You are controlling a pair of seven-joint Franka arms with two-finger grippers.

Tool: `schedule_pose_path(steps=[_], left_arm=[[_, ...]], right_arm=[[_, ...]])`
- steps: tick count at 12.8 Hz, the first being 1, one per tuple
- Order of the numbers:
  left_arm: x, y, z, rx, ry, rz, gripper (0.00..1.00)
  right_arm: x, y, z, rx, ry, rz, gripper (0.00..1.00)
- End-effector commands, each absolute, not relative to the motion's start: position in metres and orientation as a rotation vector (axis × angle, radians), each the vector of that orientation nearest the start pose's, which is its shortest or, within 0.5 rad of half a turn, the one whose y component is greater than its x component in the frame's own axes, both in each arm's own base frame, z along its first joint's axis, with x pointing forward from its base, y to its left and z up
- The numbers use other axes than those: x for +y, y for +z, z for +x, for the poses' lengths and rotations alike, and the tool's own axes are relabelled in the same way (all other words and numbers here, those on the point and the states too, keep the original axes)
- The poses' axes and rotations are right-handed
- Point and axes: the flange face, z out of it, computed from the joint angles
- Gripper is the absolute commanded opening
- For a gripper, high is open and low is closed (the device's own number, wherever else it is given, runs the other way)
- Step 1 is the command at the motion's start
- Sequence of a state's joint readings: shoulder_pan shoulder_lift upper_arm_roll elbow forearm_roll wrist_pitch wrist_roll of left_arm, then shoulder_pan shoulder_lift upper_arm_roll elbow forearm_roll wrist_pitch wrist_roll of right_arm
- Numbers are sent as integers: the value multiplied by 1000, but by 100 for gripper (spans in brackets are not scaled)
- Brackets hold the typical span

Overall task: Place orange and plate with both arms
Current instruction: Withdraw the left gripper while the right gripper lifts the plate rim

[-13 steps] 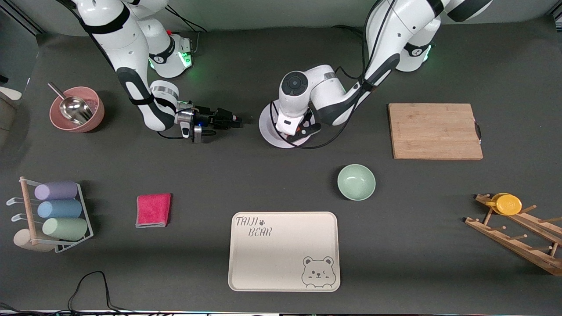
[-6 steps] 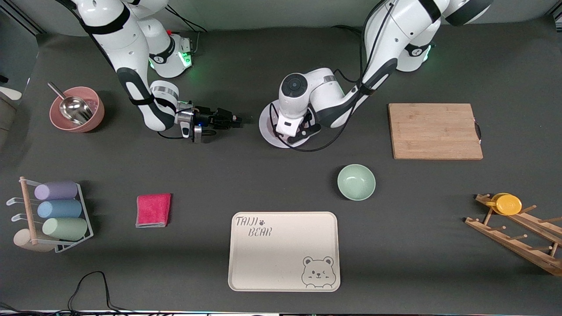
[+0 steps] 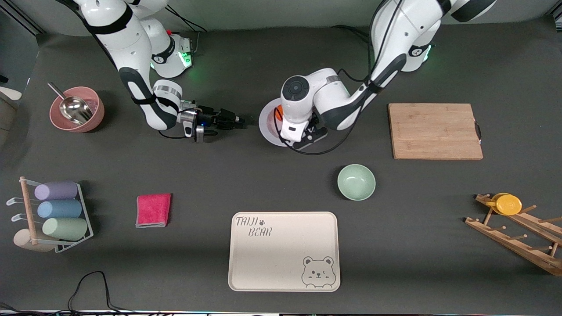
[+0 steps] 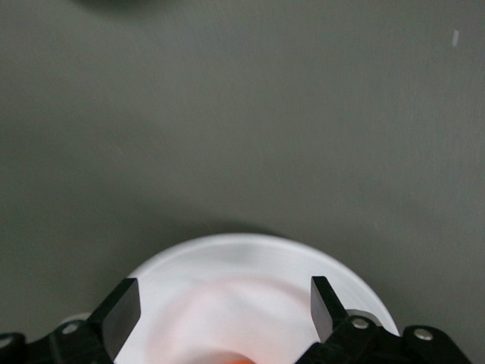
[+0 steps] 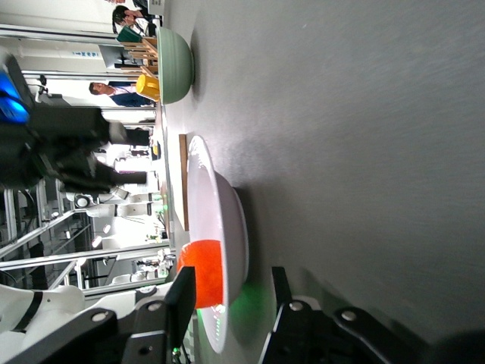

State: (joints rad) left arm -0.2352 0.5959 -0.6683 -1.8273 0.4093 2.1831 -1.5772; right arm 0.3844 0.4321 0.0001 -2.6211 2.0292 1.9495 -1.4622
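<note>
Front view: left gripper (image 3: 312, 135), jaws newly spread, has released the small orange fruit (image 3: 279, 119) onto the round white plate (image 3: 268, 125); right gripper (image 3: 235, 121), half-open and empty, waits beside it.

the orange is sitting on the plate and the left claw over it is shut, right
Not quite. The orange is on the plate, but the left claw over it is open: the left wrist view shows its fingers spread wide apart above the plate, holding nothing.
</note>
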Motion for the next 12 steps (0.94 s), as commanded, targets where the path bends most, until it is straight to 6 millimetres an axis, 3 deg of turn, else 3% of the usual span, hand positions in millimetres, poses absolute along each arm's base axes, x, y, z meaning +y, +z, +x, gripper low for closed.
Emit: schedule_pose_path(steps=[1, 3, 5, 7, 8, 12], left_arm=[[-438, 291, 467, -688, 64, -2972, 100], [-394, 294, 505, -627, 88, -2994, 100], [-324, 311, 547, -579, 121, -2995, 100], [-254, 341, 576, -499, 154, -3020, 100], [-217, 353, 588, -476, 153, -3017, 100], [-105, 401, 602, -316, 177, -3036, 100]], right_arm=[[208, 84, 317, 129, -79, -1919, 47], [230, 83, 314, 143, -76, -1897, 47], [244, 84, 315, 149, -84, -1903, 47], [255, 85, 318, 146, -89, -1902, 47], [256, 83, 319, 149, -88, -1901, 47], [275, 83, 320, 114, -76, -1887, 47]])
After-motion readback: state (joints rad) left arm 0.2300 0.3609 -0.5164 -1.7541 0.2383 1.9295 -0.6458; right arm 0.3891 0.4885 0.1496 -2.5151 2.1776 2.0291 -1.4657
